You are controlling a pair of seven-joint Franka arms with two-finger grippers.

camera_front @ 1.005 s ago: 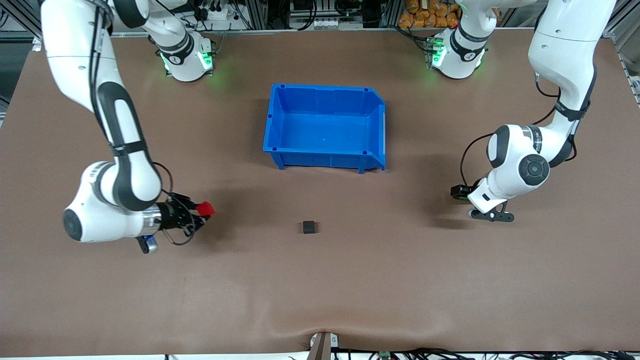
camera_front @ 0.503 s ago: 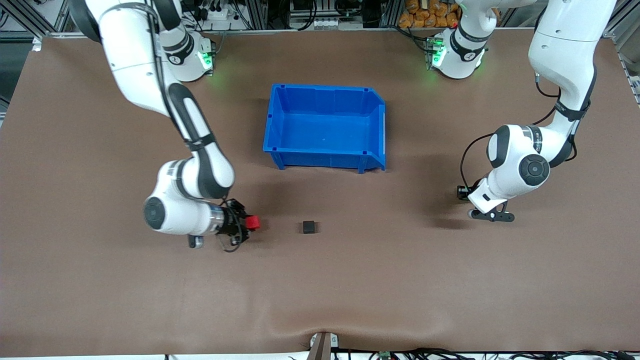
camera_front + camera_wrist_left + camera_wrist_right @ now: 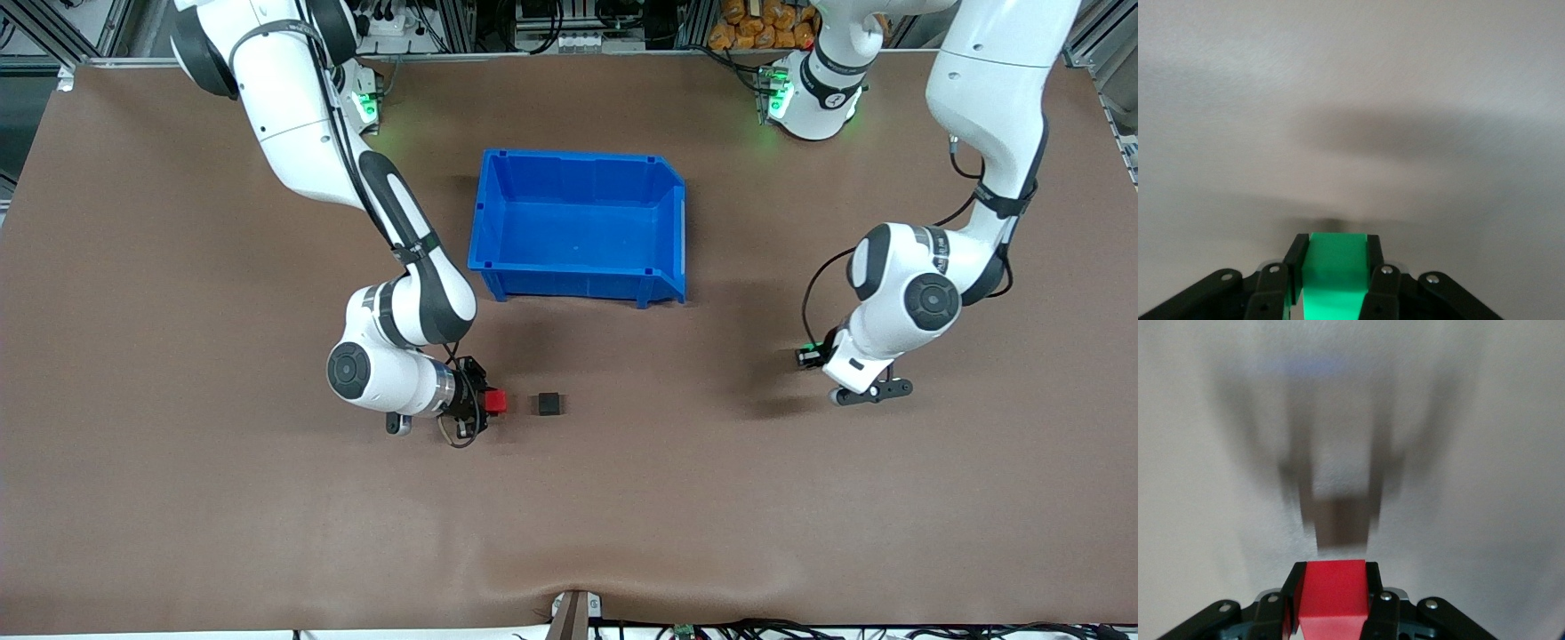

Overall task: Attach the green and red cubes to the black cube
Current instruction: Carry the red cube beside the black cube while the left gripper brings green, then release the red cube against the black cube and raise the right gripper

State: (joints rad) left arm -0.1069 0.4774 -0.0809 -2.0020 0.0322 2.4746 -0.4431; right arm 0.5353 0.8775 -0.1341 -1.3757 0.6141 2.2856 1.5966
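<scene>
Over the last second the right arm has swept in from the left edge of the front frame toward its centre, carrying the red cube [image 3: 495,401], while the left arm at the right of the frame has shifted only slightly. The right gripper [image 3: 484,403] is now low in the centre-left of the frame, its fingers clamped on the red cube, which sits just beside the black cube [image 3: 549,404] with a narrow gap between them. The black cube rests on the brown table [image 3: 622,516], nearer to the front camera than the blue bin [image 3: 580,283]. It lies straight along the line of the gripper's reach, toward the left arm's end of the table, so the coming push looks like a short level advance. The right arm is much the nearer of the two. The left gripper [image 3: 811,356] hangs at the middle right, well apart from the black cube. The front view shows only a speck of green there; the left wrist view shows plainly that the fingers are closed on the green cube [image 3: 1335,277]. The right wrist view shows the red cube [image 3: 1333,597] pinched squarely between the fingers.
</scene>
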